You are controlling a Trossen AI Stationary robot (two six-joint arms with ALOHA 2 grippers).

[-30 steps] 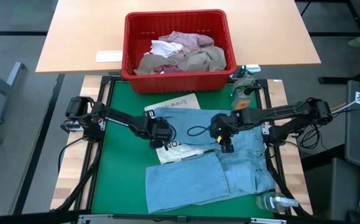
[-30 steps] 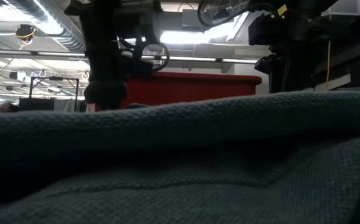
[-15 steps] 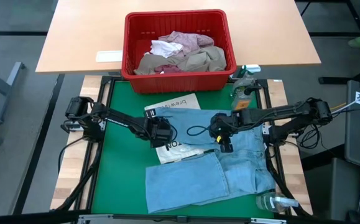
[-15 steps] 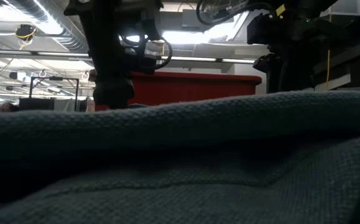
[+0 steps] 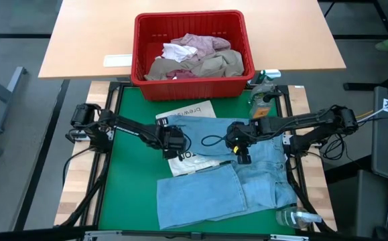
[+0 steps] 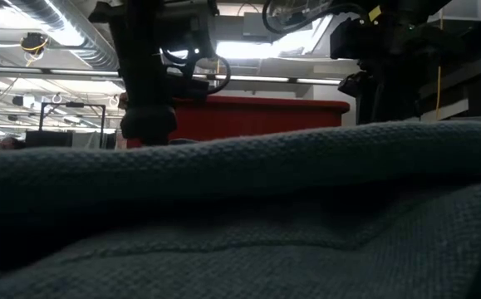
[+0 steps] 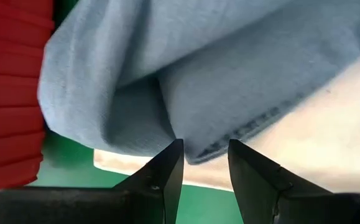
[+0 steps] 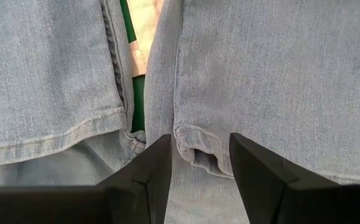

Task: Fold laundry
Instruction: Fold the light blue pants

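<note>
Light blue jeans (image 5: 220, 174) lie spread on the green mat (image 5: 130, 181), partly over a white printed sheet (image 5: 187, 110). My left gripper (image 5: 175, 146) is at the left end of the jeans' far part and is part open over the denim there (image 7: 204, 148). My right gripper (image 5: 241, 154) is over the jeans' middle, part open above a hemmed fold (image 8: 199, 142). In the low view, denim (image 6: 240, 208) fills the foreground and hides both fingertips. More laundry (image 5: 200, 60) lies heaped in the red basket (image 5: 190, 15). My left gripper is over a stitched edge of the jeans (image 7: 212, 148) with nothing between its two fingertips, coming slantwise down from the table's left. Beyond the fingers the denim bulges up in a loose fold (image 7: 105, 93). My right gripper is above a hemmed fold of the jeans (image 8: 195, 148) with nothing between its two fingertips, coming steeply down from the table's right. The denim around the fold lies flat on the table and is slack.
The red basket stands on a wooden table (image 5: 86, 40) beyond the mat's far edge. A spray bottle (image 5: 264, 86) stands at the mat's far right corner and another (image 5: 294, 217) lies at the near right. Bare green mat shows to the left.
</note>
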